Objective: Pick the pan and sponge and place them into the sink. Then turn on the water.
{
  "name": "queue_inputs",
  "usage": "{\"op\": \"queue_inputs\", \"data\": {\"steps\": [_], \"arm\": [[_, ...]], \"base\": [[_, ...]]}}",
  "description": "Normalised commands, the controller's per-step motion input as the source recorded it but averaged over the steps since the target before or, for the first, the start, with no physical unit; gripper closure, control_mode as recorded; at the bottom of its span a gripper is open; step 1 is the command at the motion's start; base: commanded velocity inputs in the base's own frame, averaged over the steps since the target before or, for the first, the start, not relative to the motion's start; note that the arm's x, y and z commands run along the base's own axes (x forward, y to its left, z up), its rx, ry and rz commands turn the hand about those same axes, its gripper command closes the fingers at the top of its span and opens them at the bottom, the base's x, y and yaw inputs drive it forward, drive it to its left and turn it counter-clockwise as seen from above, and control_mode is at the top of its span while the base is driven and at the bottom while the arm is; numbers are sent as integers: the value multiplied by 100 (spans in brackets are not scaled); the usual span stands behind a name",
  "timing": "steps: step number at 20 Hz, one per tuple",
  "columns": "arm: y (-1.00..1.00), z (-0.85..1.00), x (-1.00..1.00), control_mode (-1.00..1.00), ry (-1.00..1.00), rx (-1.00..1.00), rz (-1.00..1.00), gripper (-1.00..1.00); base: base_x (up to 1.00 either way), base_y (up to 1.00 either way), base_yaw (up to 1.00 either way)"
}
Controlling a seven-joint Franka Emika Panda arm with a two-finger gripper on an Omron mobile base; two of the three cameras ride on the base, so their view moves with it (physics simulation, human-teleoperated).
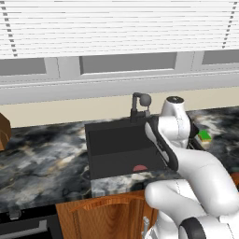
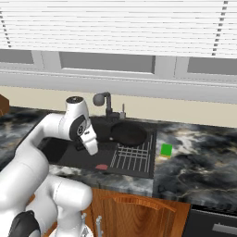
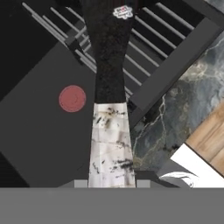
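The black pan (image 2: 128, 133) lies over the wire rack (image 2: 134, 157) at the right end of the dark sink (image 2: 60, 150); whether it rests on the rack I cannot tell. Its handle (image 3: 109, 65), dark with a light tip, runs up the middle of the hand view. My gripper (image 3: 111, 183) is shut on that light tip, and the white hand (image 2: 89, 139) hangs over the basin left of the pan. The green sponge (image 2: 166, 150) (image 1: 204, 136) sits on the marble counter right of the sink, apart from the gripper. No stream comes from the faucet (image 2: 105, 104) (image 1: 140, 105).
A reddish drain spot (image 3: 72, 98) (image 1: 140, 168) marks the basin floor. Dark marble counter (image 1: 42, 154) runs on both sides of the sink, over wooden cabinet doors (image 2: 139, 213). A brown object (image 1: 3, 130) stands at the far left edge. Window blinds hang behind the faucet.
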Motion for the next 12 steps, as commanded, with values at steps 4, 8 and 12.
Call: {"op": "queue_inputs", "data": {"steps": [4,8,12], "arm": [[52,-6,0,-100,-3,0,-6,100],[53,-6,0,-100,-4,0,-6,100],[53,-6,7,-100,-2,-1,-6,100]], "base": [[0,0,0],[0,0,0],[0,0,0]]}}
